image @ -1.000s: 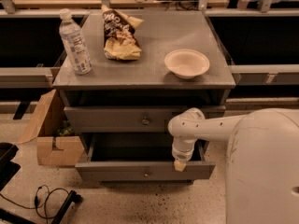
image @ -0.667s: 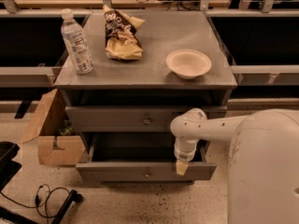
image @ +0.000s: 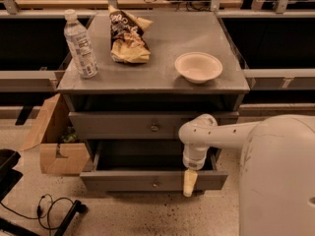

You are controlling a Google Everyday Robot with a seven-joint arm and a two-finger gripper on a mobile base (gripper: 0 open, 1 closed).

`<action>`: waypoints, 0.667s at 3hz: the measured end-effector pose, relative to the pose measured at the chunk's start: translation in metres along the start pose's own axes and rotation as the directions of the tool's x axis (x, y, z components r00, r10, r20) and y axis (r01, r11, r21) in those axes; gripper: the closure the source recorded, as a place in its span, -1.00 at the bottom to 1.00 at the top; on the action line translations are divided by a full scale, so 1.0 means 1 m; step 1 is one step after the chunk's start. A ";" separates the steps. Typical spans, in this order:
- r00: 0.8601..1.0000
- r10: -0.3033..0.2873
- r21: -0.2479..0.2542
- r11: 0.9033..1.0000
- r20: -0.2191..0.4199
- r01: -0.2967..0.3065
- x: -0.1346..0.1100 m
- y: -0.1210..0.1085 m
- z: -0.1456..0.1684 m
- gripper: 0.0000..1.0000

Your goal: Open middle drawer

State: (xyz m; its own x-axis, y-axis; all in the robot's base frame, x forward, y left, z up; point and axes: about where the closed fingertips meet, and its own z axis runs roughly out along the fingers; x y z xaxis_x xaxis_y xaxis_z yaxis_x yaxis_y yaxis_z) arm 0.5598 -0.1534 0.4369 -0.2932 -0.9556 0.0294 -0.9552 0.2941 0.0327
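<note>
The grey cabinet (image: 152,77) shows two drawer fronts, each with a small brass knob. The upper one (image: 123,126) sits nearly closed just under the top. The middle drawer (image: 123,180) below it is pulled well out, its dark inside showing and its knob (image: 155,184) at the centre of the front. My gripper (image: 189,182) hangs from the white arm (image: 216,134) at the drawer's front edge, right of the knob, its tan tip down over the front panel. No drawer shows beneath the open one.
On the cabinet top stand a water bottle (image: 80,44), a chip bag (image: 127,33) and a cream bowl (image: 198,67). An open cardboard box (image: 51,141) sits on the floor at the left, with cables (image: 49,208) and a dark object (image: 7,168) near it. My white body (image: 280,181) fills the lower right.
My gripper has opened a little wider over the open drawer's front panel. The drawer and the things on top have not visibly moved.
</note>
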 end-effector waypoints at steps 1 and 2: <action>1.000 0.013 -0.029 1.000 -0.010 -0.013 0.013 0.031 0.011 -0.63; 0.998 0.027 -0.092 0.995 -0.060 -0.033 0.031 0.084 0.024 -0.18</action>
State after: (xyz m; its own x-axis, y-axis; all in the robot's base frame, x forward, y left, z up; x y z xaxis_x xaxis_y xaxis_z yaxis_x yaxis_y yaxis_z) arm 0.4694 -0.1584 0.4170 -0.3164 -0.9443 0.0904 -0.9373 0.3259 0.1234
